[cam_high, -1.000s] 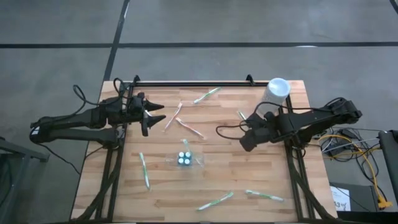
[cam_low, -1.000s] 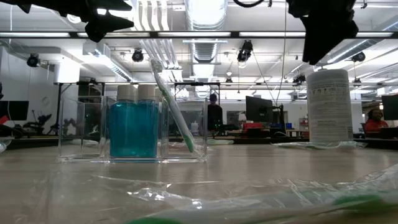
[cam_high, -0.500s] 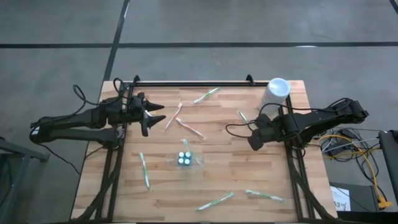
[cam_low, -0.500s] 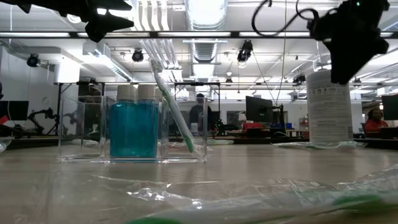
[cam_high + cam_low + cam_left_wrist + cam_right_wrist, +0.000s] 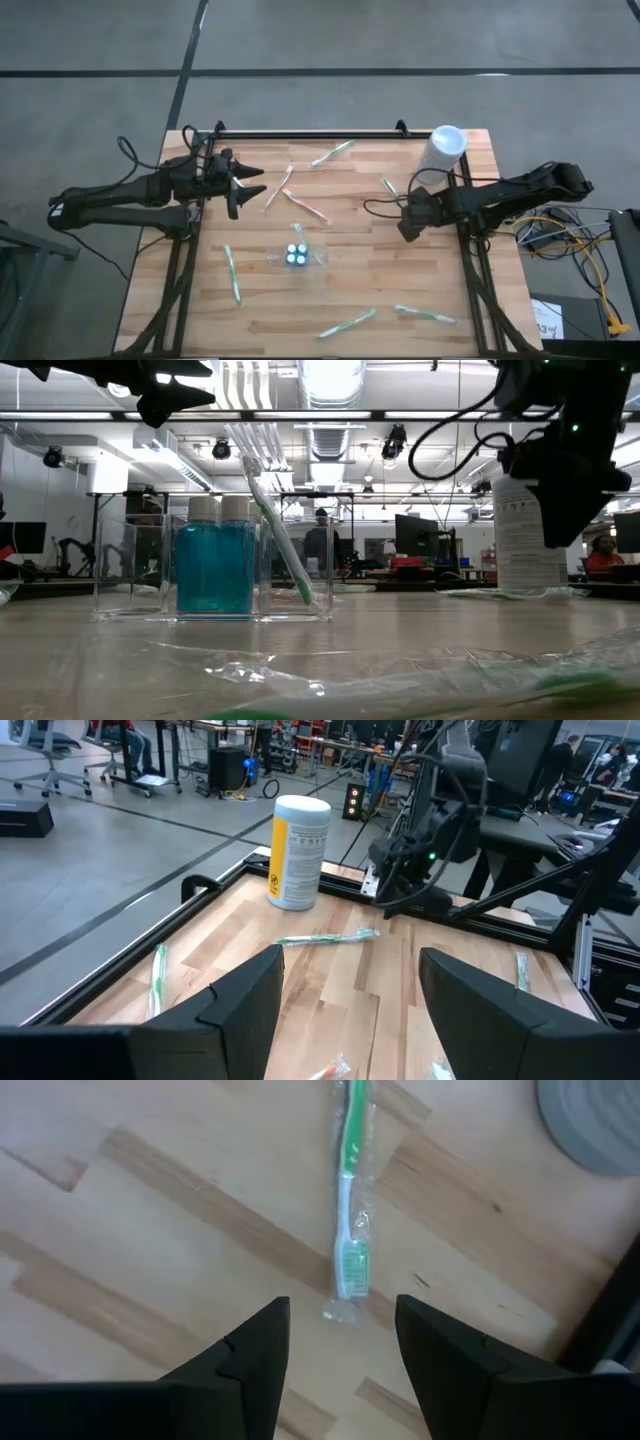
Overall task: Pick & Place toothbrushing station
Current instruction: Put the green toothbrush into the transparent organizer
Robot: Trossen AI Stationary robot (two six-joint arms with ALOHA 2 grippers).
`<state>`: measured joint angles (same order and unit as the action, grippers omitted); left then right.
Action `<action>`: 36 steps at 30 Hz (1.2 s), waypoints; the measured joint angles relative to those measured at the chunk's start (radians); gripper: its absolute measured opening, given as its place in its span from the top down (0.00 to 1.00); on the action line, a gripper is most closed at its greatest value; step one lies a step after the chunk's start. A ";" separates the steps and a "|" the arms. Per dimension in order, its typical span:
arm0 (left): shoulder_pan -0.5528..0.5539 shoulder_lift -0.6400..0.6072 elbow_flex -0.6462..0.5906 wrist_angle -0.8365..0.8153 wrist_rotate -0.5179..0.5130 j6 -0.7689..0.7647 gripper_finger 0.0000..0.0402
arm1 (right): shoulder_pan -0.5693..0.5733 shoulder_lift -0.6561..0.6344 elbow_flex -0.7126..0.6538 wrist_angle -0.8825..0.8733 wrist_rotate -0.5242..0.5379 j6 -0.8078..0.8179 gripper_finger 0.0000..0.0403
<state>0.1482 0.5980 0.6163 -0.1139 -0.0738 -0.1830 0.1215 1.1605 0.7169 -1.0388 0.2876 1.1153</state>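
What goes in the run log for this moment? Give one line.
right gripper: open, above wrapped toothbrush beside white canister | left gripper: open, waiting at table's left | organizer: holds one toothbrush

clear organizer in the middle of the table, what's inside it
The clear organizer holds two white-capped bottles of blue liquid side by side and one green and white toothbrush leaning in the next compartment. From above, four caps show, so two more bottles sit hidden behind these.
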 joint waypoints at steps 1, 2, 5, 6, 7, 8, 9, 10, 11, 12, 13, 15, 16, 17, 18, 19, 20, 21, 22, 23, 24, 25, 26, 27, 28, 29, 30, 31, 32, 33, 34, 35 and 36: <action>0.000 0.000 0.000 0.000 0.000 0.000 0.40 | -0.006 0.001 -0.014 0.014 -0.001 -0.001 0.55; 0.000 0.000 0.000 0.000 0.000 0.000 0.40 | -0.012 0.001 -0.026 0.026 -0.001 -0.001 0.55; 0.000 0.000 0.000 0.000 0.000 0.000 0.40 | -0.035 0.000 -0.057 0.036 -0.001 0.007 0.55; 0.000 0.000 0.000 0.000 0.000 0.000 0.40 | -0.043 0.000 -0.065 0.036 -0.001 0.007 0.55; 0.000 0.000 0.000 0.000 0.000 0.000 0.40 | -0.049 0.000 -0.071 0.047 -0.001 0.003 0.55; 0.000 0.000 0.000 0.000 -0.001 0.000 0.40 | -0.054 0.000 -0.075 0.065 -0.002 -0.005 0.55; 0.000 0.000 0.000 0.000 -0.001 0.000 0.40 | -0.058 0.000 -0.080 0.084 -0.005 -0.021 0.55; 0.000 0.000 0.000 0.000 -0.003 0.000 0.40 | -0.060 0.000 -0.085 0.102 -0.009 -0.040 0.55; 0.000 0.000 0.000 0.000 -0.005 0.000 0.40 | -0.063 0.000 -0.088 0.122 -0.009 -0.059 0.55; 0.000 0.000 0.000 0.000 -0.004 0.000 0.40 | -0.065 0.000 -0.090 0.144 -0.009 -0.074 0.55; 0.000 0.000 0.000 0.000 -0.004 0.000 0.40 | -0.066 0.000 -0.092 0.162 -0.009 -0.083 0.55; 0.000 0.000 0.000 0.000 -0.004 0.000 0.40 | -0.073 0.002 -0.096 0.166 -0.009 -0.081 0.56; 0.000 0.000 0.000 0.000 -0.004 0.000 0.40 | -0.078 0.004 -0.099 0.166 -0.009 -0.079 0.56; 0.000 0.000 0.000 0.000 -0.004 0.000 0.40 | -0.083 0.007 -0.103 0.166 -0.008 -0.080 0.57; 0.000 0.000 0.000 0.000 -0.004 0.000 0.40 | -0.088 0.009 -0.107 0.166 -0.009 -0.080 0.57; 0.000 0.000 0.000 0.000 -0.004 0.000 0.40 | -0.093 0.010 -0.112 0.167 -0.008 -0.079 0.58; 0.000 0.000 0.000 0.000 -0.004 0.000 0.40 | -0.096 0.013 -0.117 0.169 -0.009 -0.075 0.58; 0.000 0.000 0.000 0.000 -0.004 0.000 0.40 | -0.100 0.015 -0.123 0.179 -0.020 -0.073 0.58; 0.000 0.000 0.000 0.000 -0.003 0.000 0.40 | -0.106 0.016 -0.132 0.193 -0.031 -0.075 0.58; 0.000 0.000 0.000 0.000 -0.003 0.000 0.40 | -0.109 0.018 -0.141 0.208 -0.040 -0.077 0.58; 0.000 0.000 0.000 0.000 -0.003 0.000 0.40 | -0.111 0.019 -0.151 0.228 -0.048 -0.080 0.58; 0.000 0.000 0.000 0.000 -0.003 0.000 0.40 | -0.112 0.020 -0.164 0.247 -0.050 -0.083 0.58; 0.000 0.000 0.000 0.000 -0.003 0.000 0.40 | -0.112 0.020 -0.176 0.263 -0.051 -0.084 0.58; 0.000 0.000 0.000 0.000 -0.003 0.000 0.40 | -0.112 0.020 -0.185 0.276 -0.053 -0.085 0.58; 0.000 0.000 0.000 0.000 -0.003 0.000 0.40 | -0.113 0.020 -0.192 0.286 -0.053 -0.084 0.58; 0.000 0.000 0.000 0.000 -0.003 0.000 0.40 | -0.114 0.020 -0.198 0.291 -0.053 -0.084 0.58; 0.000 0.000 0.000 0.000 -0.003 0.000 0.40 | -0.114 0.020 -0.203 0.290 -0.053 -0.085 0.58; 0.000 0.000 0.000 0.000 -0.003 0.000 0.40 | -0.114 0.020 -0.207 0.291 -0.053 -0.085 0.58; 0.000 0.000 0.000 0.000 -0.003 0.000 0.40 | -0.114 0.020 -0.212 0.294 -0.053 -0.086 0.58; 0.000 0.000 0.000 0.000 -0.003 0.000 0.40 | -0.114 0.020 -0.217 0.295 -0.053 -0.087 0.58; 0.000 0.000 0.000 0.000 -0.003 0.000 0.40 | -0.114 0.020 -0.221 0.295 -0.053 -0.087 0.58; 0.000 0.000 0.000 0.000 -0.003 0.000 0.40 | -0.114 0.020 -0.225 0.297 -0.052 -0.087 0.58; 0.000 0.000 0.000 0.000 -0.003 0.000 0.40 | -0.114 0.020 -0.231 0.302 -0.052 -0.087 0.58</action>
<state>0.1482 0.5980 0.6164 -0.1139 -0.0765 -0.1833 0.0074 1.1801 0.4863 -0.7368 0.2352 1.0283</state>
